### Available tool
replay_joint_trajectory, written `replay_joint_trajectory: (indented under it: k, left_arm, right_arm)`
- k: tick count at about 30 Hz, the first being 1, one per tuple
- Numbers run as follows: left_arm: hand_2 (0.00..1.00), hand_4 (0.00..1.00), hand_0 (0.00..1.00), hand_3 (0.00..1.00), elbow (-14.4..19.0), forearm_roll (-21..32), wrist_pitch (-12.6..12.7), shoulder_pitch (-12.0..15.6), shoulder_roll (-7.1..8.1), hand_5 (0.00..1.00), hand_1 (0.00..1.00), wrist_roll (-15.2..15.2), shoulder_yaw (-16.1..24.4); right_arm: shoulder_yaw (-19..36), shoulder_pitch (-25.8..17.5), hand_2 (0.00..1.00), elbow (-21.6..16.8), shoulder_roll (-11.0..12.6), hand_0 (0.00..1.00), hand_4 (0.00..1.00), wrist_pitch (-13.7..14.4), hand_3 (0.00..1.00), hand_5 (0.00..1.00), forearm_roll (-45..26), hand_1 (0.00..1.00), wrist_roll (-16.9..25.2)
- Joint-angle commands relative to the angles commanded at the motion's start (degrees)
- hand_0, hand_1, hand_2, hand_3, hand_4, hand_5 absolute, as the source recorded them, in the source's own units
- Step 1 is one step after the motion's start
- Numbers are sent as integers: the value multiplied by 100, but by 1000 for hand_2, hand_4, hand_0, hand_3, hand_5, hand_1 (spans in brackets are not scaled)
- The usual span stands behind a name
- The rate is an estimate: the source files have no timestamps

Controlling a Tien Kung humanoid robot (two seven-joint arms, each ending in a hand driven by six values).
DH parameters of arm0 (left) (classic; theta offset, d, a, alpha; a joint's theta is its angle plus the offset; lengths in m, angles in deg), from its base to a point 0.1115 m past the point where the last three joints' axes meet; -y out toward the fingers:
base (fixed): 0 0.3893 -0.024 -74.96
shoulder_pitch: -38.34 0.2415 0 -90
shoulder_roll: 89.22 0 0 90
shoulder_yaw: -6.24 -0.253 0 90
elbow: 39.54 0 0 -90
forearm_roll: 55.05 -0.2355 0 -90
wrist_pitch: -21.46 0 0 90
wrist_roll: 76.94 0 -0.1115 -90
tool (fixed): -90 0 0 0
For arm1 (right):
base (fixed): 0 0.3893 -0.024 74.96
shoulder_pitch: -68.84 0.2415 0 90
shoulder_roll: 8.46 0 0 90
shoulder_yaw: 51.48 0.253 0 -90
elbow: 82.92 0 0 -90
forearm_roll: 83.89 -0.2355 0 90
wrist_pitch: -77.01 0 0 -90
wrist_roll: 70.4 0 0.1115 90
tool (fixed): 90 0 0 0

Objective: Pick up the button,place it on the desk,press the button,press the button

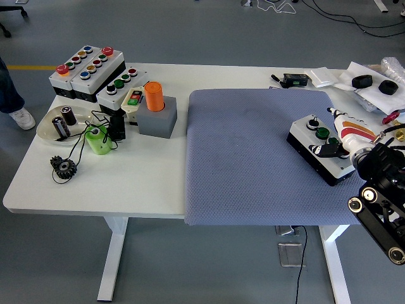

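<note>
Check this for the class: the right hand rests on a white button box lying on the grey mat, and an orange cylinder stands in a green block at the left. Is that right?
One detail is wrong. In the head view the orange cylinder stands in a grey block, not a green one. The rest holds: the right hand rests on the white button box on the grey mat.

The grey mat [253,158] lies bare over its left and middle parts, so a robot hand can pass freely there. At its right edge the button box [319,149] sits on the mat with the right robot hand [338,142] resting over it, blocking that side. The desk [38,190] is crowded at far left: button boxes [95,73], an orange cylinder [154,96] on a grey block [158,121], a green cup [98,139], a dish [47,130], a gear [63,167] and loose cables. Small black items [373,82] clutter the far right corner. The near left desk strip stays bare.
</note>
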Motion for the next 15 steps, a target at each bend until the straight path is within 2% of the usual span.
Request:
replay_joint_trajectory:
  k: [4,12,13,15]
  left_arm:
    - [699,311,643,505,0,43,0,0,6,998,698,-15,-22]
    - [699,311,643,505,0,66,-1,-13,13,998,698,-13,-54]
    - [699,313,643,503,0,67,-1,-14,13,998,699,-12,-56]
    - [699,313,643,503,0,85,-1,-15,15,998,699,-15,-74]
  right_arm:
    - [-2,83,998,145,-82,998,889,-20,998,319,-81,961,-48]
    - [-12,448,998,1001,-342,998,888,-33,998,322,50,953,-167]
    - [-19,483,927,1069,-359,900,885,-54,980,316,85,848,-186]
    - [-43,565,927,1216,-388,900,885,-105,980,316,168,848,-234]
